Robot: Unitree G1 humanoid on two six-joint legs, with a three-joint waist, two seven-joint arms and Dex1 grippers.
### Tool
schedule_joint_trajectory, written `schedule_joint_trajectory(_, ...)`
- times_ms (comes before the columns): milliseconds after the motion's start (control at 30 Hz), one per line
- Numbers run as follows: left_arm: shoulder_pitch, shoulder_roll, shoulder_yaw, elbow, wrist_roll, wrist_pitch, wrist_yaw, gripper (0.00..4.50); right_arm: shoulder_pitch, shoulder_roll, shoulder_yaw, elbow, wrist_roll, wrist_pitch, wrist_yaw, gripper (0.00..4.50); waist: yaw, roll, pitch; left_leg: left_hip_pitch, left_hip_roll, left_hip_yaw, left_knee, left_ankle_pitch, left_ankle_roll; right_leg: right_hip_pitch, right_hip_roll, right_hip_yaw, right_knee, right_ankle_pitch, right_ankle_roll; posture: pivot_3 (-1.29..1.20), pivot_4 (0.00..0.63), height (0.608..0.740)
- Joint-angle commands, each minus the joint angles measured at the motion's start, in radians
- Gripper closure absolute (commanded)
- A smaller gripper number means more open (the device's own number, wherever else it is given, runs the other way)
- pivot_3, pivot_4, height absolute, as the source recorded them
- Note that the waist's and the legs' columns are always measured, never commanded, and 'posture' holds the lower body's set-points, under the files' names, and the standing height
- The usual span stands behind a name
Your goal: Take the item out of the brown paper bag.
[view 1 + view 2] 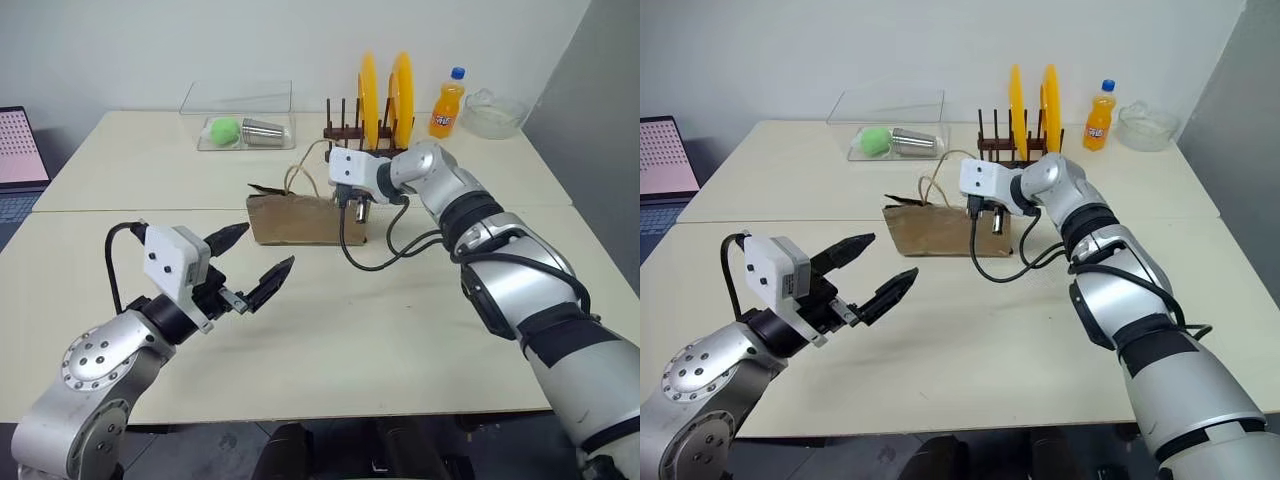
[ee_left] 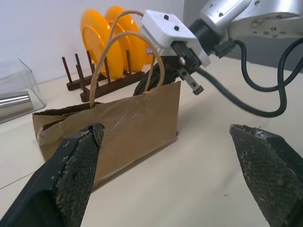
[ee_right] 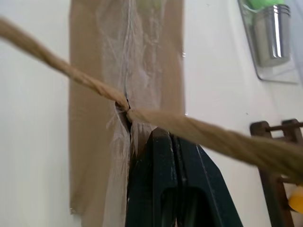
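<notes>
Left gripper (image 1: pixel 258 265) hangs over the near table with both black fingers spread wide, nothing in them. From the head camera: one brown paper bag (image 1: pixel 300 219) stands mid-table, and the right gripper (image 1: pixel 352 207) is clenched, tips down at the bag's right end. Behind it, two yellow plates (image 1: pixel 385 100) in one wooden rack (image 1: pixel 345 130), one orange soda bottle (image 1: pixel 446 104), one glass bowl (image 1: pixel 493 112), one clear tray (image 1: pixel 240 120) with a green ball (image 1: pixel 224 129) and a steel cup (image 1: pixel 264 131). The left wrist camera adds the bag's two cord handles (image 2: pixel 124 42) looping up, plus a dark curved shape with a bit of red just behind the bag's top edge, the dark shape is part of the right gripper. The right wrist camera shows the closed fingers (image 3: pixel 177 189) pressed together against the paper, one cord crossing above them.
</notes>
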Motion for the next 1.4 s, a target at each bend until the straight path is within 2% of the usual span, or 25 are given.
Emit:
schedule_joint_trajectory(33, 0.016, 0.02, 0.005, -0.022, 0.002, -0.033, -0.021, 0.0, 0.011, -0.019, -0.022, -0.053, 0.026, -0.04, 0.08, 4.45, 0.0, 0.0, 0.0, 0.0, 0.0, 0.0, 0.0, 0.0, 0.0, 0.0, 0.0, 0.0, 0.0, 0.0, 0.0, 0.0, 0.15, 0.74)
schedule_joint_trajectory(367, 0.05, 0.056, -0.002, -0.008, 0.01, -0.058, -0.071, 0.0, 0.098, -0.064, -0.015, -0.182, 0.08, -0.064, 0.285, 4.45, 0.0, 0.001, 0.0, 0.0, 0.0, -0.001, 0.0, 0.0, 0.0, 0.0, 0.0, 0.0, 0.0, 0.0, 0.0, 0.0, 0.15, 0.74)
schedule_joint_trajectory(600, 0.089, 0.077, -0.002, -0.005, 0.004, -0.063, -0.111, 0.0, 0.213, -0.101, -0.025, -0.428, 0.158, 0.002, 0.401, 4.45, 0.001, 0.001, 0.001, 0.0, 0.0, -0.001, 0.0, 0.0, 0.0, 0.0, 0.0, -0.001, 0.0, 0.0, 0.0, 0.0, 0.15, 0.74)
schedule_joint_trajectory(733, 0.097, 0.112, 0.031, 0.016, -0.013, -0.067, -0.157, 0.0, 0.291, -0.143, -0.055, -0.65, 0.22, 0.073, 0.397, 4.45, 0.002, 0.002, 0.001, 0.0, 0.0, -0.001, 0.0, 0.0, 0.0, 0.0, 0.0, -0.001, -0.001, 0.0, 0.0, 0.0, 0.15, 0.74)
schedule_joint_trajectory(800, 0.064, 0.142, 0.042, 0.059, 0.008, -0.093, -0.189, 0.0, 0.355, -0.166, -0.095, -0.818, 0.29, 0.168, 0.392, 4.45, 0.006, 0.002, 0.001, 0.0, 0.0, -0.002, 0.0, 0.0, 0.0, 0.0, 0.0, -0.001, -0.001, 0.0, 0.0, 0.0, 0.15, 0.74)
schedule_joint_trajectory(1000, -0.014, 0.274, -0.049, 0.221, 0.195, -0.349, -0.396, 0.0, 0.669, -0.277, -0.176, -1.353, 0.487, 0.556, 0.36, 4.45, 0.023, 0.003, 0.002, -0.001, 0.0, -0.003, -0.001, 0.0, 0.0, 0.001, 0.0, -0.003, -0.002, 0.0, 0.0, 0.0, 0.15, 0.74)
schedule_joint_trajectory(1133, -0.083, 0.325, -0.133, 0.353, 0.303, -0.556, -0.535, 0.0, 0.873, -0.345, -0.22, -1.614, 0.584, 0.753, 0.284, 3.64, 0.029, 0.005, 0.003, -0.002, 0.0, -0.002, -0.001, 0.0, 0.0, 0.0, 0.0, -0.002, -0.004, -0.001, -0.001, 0.0, 0.15, 0.74)
schedule_joint_trajectory(1400, -0.213, 0.326, -0.309, 0.554, 0.445, -0.862, -0.707, 0.0, 1.132, -0.404, -0.25, -1.932, 0.687, 0.959, 0.1, 0.77, 0.029, 0.005, 0.003, -0.001, 0.001, -0.001, -0.006, 0.0, 0.0, 0.0, 0.0, -0.003, -0.006, -0.005, 0.003, 0.0, 0.15, 0.74)
